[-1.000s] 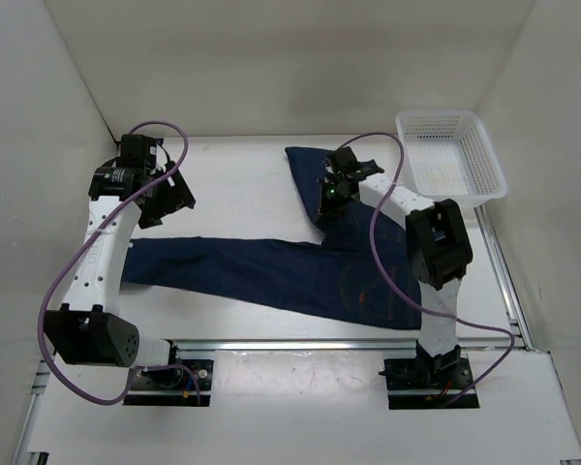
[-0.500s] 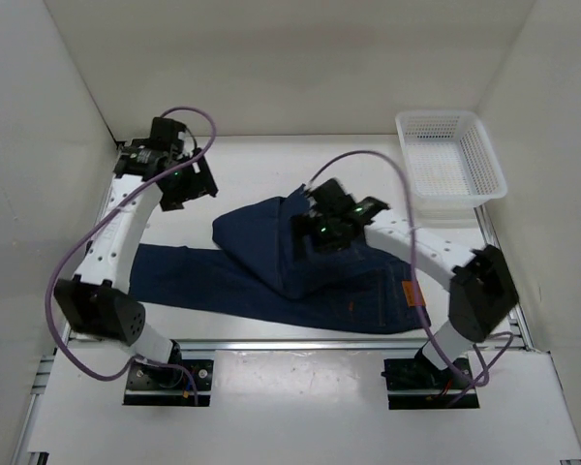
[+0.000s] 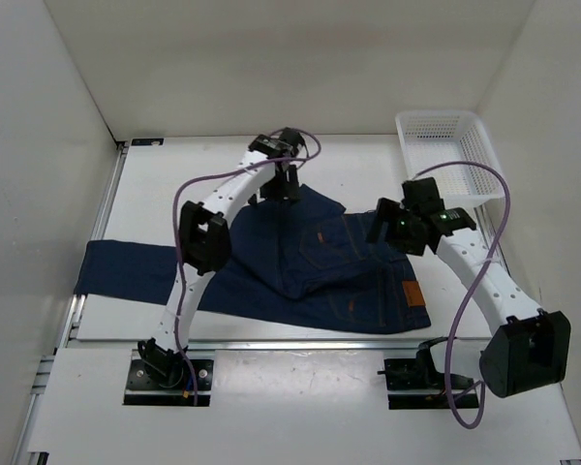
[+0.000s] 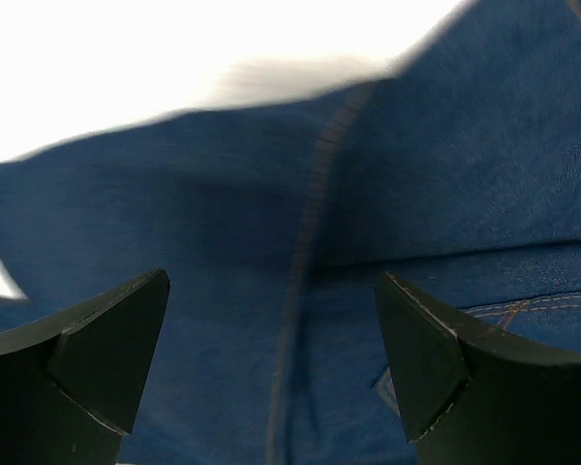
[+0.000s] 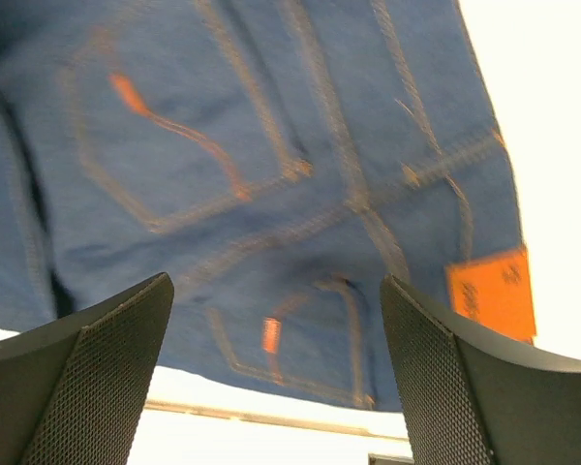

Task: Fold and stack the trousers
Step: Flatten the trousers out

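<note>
Navy denim spreads across the white surface (image 3: 145, 194): the trousers (image 3: 271, 281) lie flat, with one long leg running out to the left edge while the other is folded over the middle into a thicker, angled layer. The left hand (image 3: 283, 184) hangs over the far edge of that folded part. Its jaws are spread wide, and the wrist view shows only a stitched seam (image 4: 305, 242) beneath them, with nothing gripped. Further right, orange stitching marks the back pockets (image 5: 174, 145), and a small tan patch (image 3: 410, 294) sits on the waistband near the front right corner of the cloth. The right hand (image 3: 397, 225) hovers just above the waist end with its fingers parted, and it holds nothing. At the far right corner stands a white mesh basket (image 3: 484, 160), well apart from the trousers, which lie wholly outside it.
</note>
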Controlling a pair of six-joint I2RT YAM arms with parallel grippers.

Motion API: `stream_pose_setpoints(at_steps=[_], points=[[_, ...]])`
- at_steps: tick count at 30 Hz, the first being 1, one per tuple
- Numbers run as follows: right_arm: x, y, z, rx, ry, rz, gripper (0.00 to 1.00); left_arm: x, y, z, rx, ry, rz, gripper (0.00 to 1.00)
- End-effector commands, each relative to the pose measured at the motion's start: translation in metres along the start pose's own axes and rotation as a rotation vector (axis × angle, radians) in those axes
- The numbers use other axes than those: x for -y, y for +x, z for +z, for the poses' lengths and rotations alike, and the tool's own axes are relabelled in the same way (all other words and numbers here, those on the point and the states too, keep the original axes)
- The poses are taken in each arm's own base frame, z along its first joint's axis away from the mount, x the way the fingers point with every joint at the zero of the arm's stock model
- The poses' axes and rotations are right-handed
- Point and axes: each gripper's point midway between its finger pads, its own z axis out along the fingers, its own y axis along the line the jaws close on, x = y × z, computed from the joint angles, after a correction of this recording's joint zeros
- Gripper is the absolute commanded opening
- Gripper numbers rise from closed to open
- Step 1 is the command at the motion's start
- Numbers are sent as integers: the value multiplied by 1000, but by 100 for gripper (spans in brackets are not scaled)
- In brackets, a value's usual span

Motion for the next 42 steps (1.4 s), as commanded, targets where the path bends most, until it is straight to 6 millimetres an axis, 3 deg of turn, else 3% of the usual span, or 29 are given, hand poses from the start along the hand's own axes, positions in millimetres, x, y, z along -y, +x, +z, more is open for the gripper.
stream_pose_setpoints(at_steps=[1, 6, 9, 12, 13, 15, 17, 20, 22, 26, 31, 36, 37, 39, 40, 41, 42], points=[[19, 10, -13, -22, -25, 81, 92, 10, -8, -27, 71, -17, 3, 100], [30, 26, -14, -52, -43, 106, 92, 3, -16, 0, 129, -139, 9, 100], [33, 26, -17, -47, -39, 114, 92, -5, -21, 4, 163, -196, -13, 100], [38, 30, -15, -53, -30, 125, 92, -9, -25, 6, 185, -227, -13, 93], [40, 29, -15, -50, -25, 134, 92, -10, -25, 6, 184, -228, -4, 84], [41, 29, -14, -59, -26, 143, 92, -6, -23, 10, 171, -212, 12, 78], [45, 29, -12, -64, -16, 155, 92, -1, -21, 16, 155, -193, 49, 75], [44, 24, -9, -63, -22, 164, 94, 2, -18, 21, 123, -159, 53, 81], [42, 17, -11, -44, -30, 160, 94, 10, -20, 13, 126, -103, 40, 91], [41, 14, -11, -42, -31, 160, 94, 29, -23, 7, 148, -22, 44, 94], [43, 18, -9, -51, -28, 153, 94, 20, -17, 26, 130, -97, 63, 86], [46, 20, -8, -56, -20, 162, 94, 4, -20, 39, 101, -129, 72, 86], [46, 20, -8, -56, -20, 162, 94, -3, -21, 43, 91, -139, 75, 81], [49, 19, -6, -61, -12, 172, 94, -8, -22, 41, 88, -145, 76, 60], [50, 17, -5, -60, -2, 173, 94, -10, -21, 41, 81, -149, 79, 27], [53, 16, 1, -68, 14, 187, 94, -15, -31, 28, 112, -147, 51, 12], [50, 4, 1, -41, 14, 205, 94, -19, -35, 15, 129, -151, 35, 10]])
